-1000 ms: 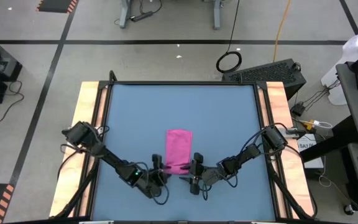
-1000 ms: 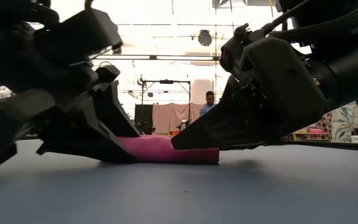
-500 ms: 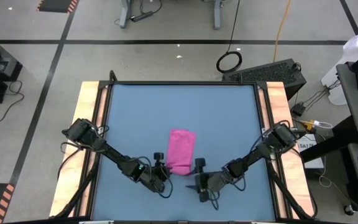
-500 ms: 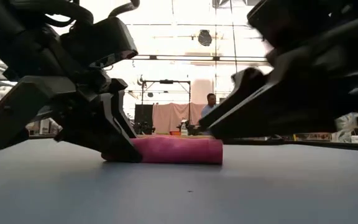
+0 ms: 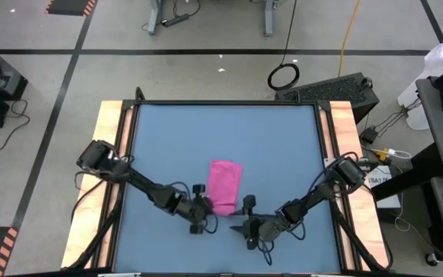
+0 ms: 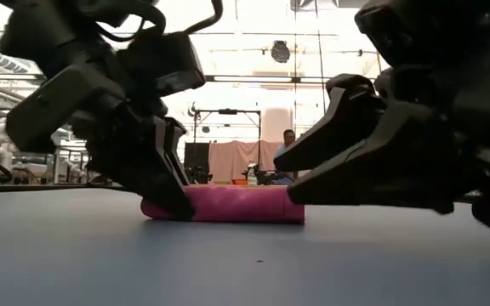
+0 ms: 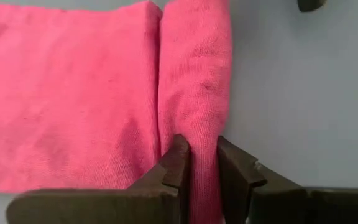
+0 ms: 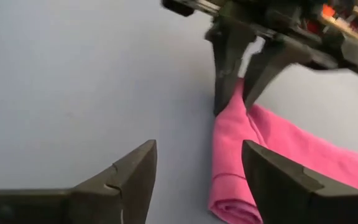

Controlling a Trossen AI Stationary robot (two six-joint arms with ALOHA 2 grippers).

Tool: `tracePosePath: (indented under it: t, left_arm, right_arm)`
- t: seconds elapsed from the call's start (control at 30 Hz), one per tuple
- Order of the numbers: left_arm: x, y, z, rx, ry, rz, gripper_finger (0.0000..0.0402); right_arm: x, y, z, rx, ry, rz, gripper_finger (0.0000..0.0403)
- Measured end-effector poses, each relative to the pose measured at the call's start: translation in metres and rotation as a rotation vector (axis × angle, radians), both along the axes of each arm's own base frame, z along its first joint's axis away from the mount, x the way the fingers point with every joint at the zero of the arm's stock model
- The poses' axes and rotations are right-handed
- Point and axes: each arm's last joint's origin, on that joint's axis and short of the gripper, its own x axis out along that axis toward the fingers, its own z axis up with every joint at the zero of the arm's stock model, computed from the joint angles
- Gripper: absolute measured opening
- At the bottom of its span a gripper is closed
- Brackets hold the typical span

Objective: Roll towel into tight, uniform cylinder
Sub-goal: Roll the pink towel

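- Thin magenta-pink cloth towel (image 5: 223,186) lies on the blue tabletop (image 5: 175,138), its near edge already turned into a short roll.
- Soft, light, limp; likely to unroll. Best gripped at the roll's ends.
- Left gripper (image 7: 202,163) pinches the towel's rolled end.
- Right gripper (image 8: 197,165) gapes, beside the towel, clear of it.

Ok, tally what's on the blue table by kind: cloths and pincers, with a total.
Pink towel: 1, partly rolled.
Pincers: 2, left pincer shut on the towel's rolled edge, right pincer open beside it.
Total: 3.
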Motion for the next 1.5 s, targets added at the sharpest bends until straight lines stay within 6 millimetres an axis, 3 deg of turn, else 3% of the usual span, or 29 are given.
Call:
tracePosePath:
  t: [0.47,0.67,0.8,1.0,1.17,1.33,1.5]
  left_arm:
    - [0.014,0.040,0.003,-0.282,0.108,-0.011,0.0063]
    - [0.016,0.045,0.003,-0.302,0.117,-0.008,0.0063]
    - [0.016,0.045,0.003,-0.302,0.113,-0.008,0.0063]
    - [0.014,0.039,0.003,-0.264,0.101,0.003,0.0066]
    - [0.008,0.032,0.007,-0.140,0.073,0.040,0.0102]
    - [-0.003,0.022,0.028,-0.031,-0.001,0.066,0.0163]
    - [-0.013,-0.003,0.052,0.164,-0.171,0.021,0.0204]
  right_arm:
    - [0.013,-0.025,-0.008,0.004,0.008,-0.137,0.0197]
    - [0.018,-0.039,-0.013,0.146,0.074,-0.176,0.0188]
    - [0.019,-0.044,-0.015,0.246,0.084,-0.233,0.0162]
    - [0.019,-0.046,-0.016,0.302,0.088,-0.262,0.0080]
    - [0.019,-0.046,-0.016,0.378,0.105,-0.274,0.0027]
    - [0.018,-0.046,-0.017,0.465,0.106,-0.316,0.0035]
    - [0.018,-0.046,-0.018,0.490,0.111,-0.329,0.0060]
